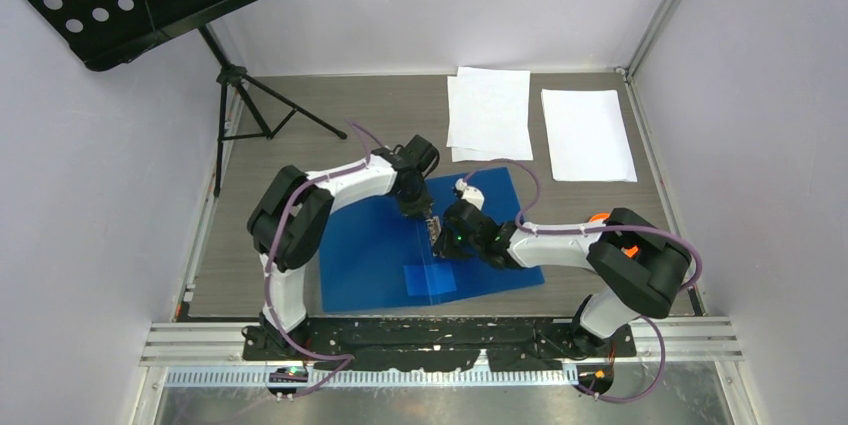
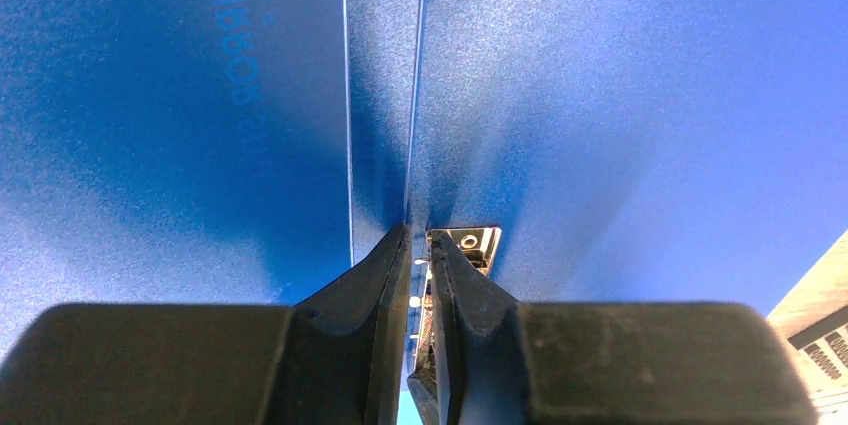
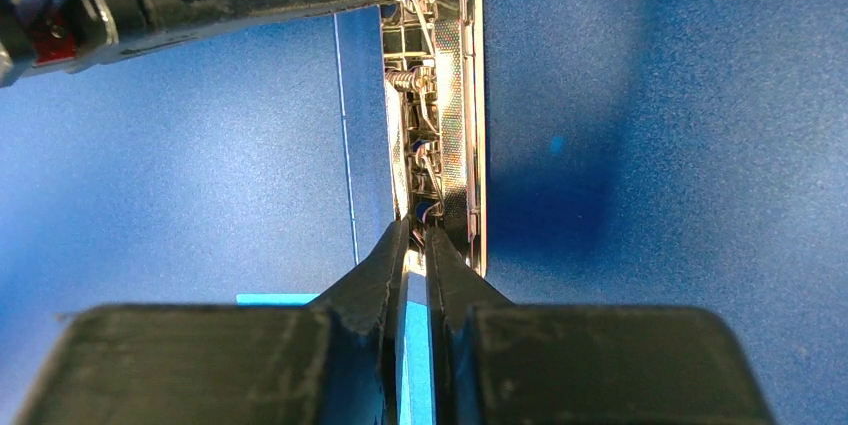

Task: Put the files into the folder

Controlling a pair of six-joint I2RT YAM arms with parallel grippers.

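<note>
Blue plastic is lying spread open on the table (image 1: 400,105): the folder (image 1: 370,245) is sitting flat in front of the arms with both covers down, and its metal clip (image 3: 455,95) is running along the spine. The papers are waiting in two lots at the far edge, one (image 1: 490,110) just beyond the folder's far corner and the other (image 1: 587,133) beside it to the right. None are lying inside the folder.

Both arms are crowding the clip. The left gripper (image 2: 420,233) is pointing down at the spine beside one end of the metal, its jaws drawn almost together. The right gripper (image 3: 417,230) is nosing the opposite end with only a slit between its jaws. I cannot tell whether either one is actually pinching metal.

The main danger is looking like a slip. The clip is sprung and shiny, so narrow fingertips prying at it are likely risking a sudden snap shut. The folder is thin and unweighted, so any sideways pull is probably dragging or buckling it rather than opening the clip. With the two grippers working this close, a small misjudged move is risking a knock between them. The papers are also lying well apart from the clip, so one arm would be holding it alone during the fetch.
</note>
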